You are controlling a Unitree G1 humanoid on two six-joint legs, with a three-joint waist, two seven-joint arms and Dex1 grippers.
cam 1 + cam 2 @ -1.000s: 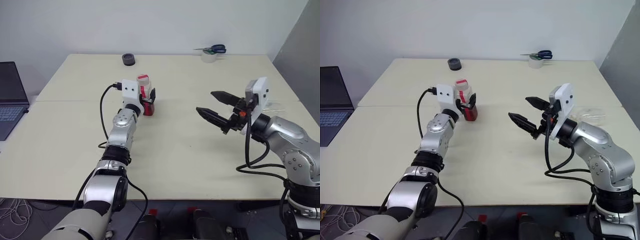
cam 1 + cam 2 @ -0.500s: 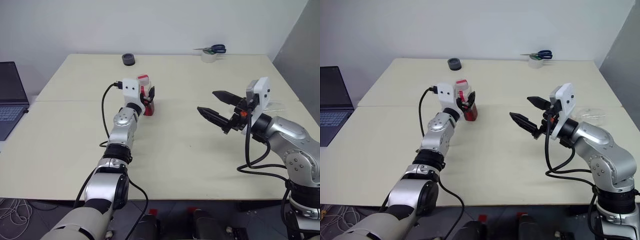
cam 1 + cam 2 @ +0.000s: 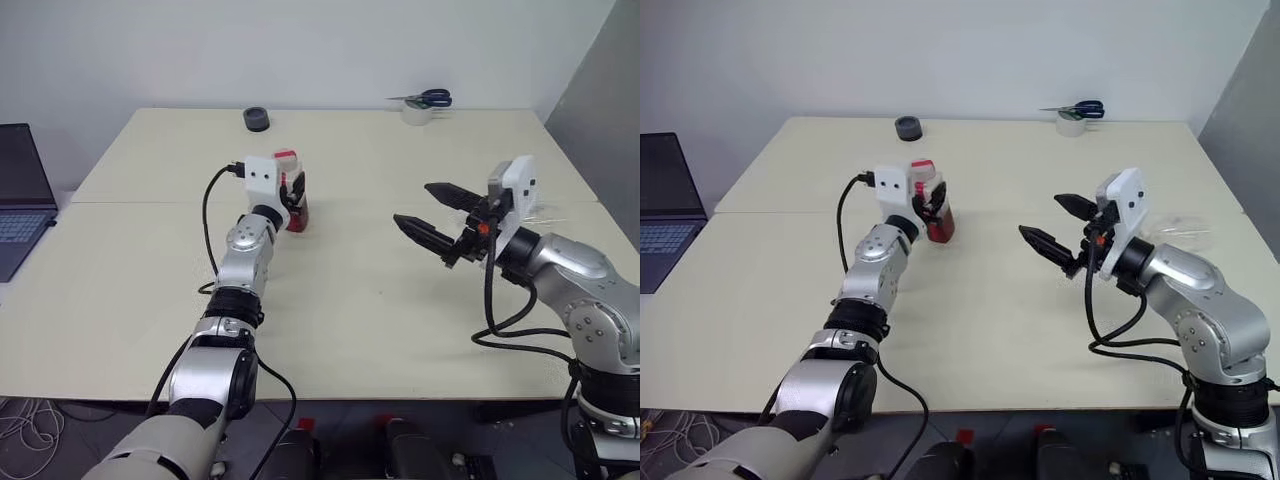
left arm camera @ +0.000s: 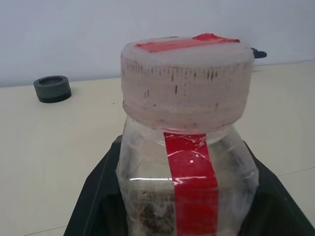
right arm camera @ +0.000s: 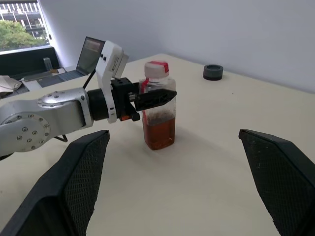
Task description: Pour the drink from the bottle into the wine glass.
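Note:
The bottle [image 3: 291, 188] stands upright at mid-table, clear and squarish, with a red label strip and a red-and-white cap [image 4: 187, 73]. Reddish-amber drink [image 5: 158, 132] lies in its bottom half. My left gripper [image 3: 296, 192] points level and is shut on the bottle's body below the neck; its black fingers [image 5: 153, 98] press both sides. My right gripper [image 3: 411, 202] hovers open above the table, well to the right of the bottle, with nothing between its fingers. The wine glass [image 3: 1185, 228] shows as a faint clear shape behind my right forearm; whether it stands or lies I cannot tell.
A laptop [image 3: 20, 190] sits at the table's left edge. A small black ring [image 3: 258, 119] lies at the far edge. A tape roll [image 3: 417, 112] with blue-handled scissors [image 3: 432, 97] on it lies at the back right. The table [image 3: 350, 300] reaches between the arms.
My left gripper's fingers closed from wide open onto the bottle. Both arms stayed where they were.

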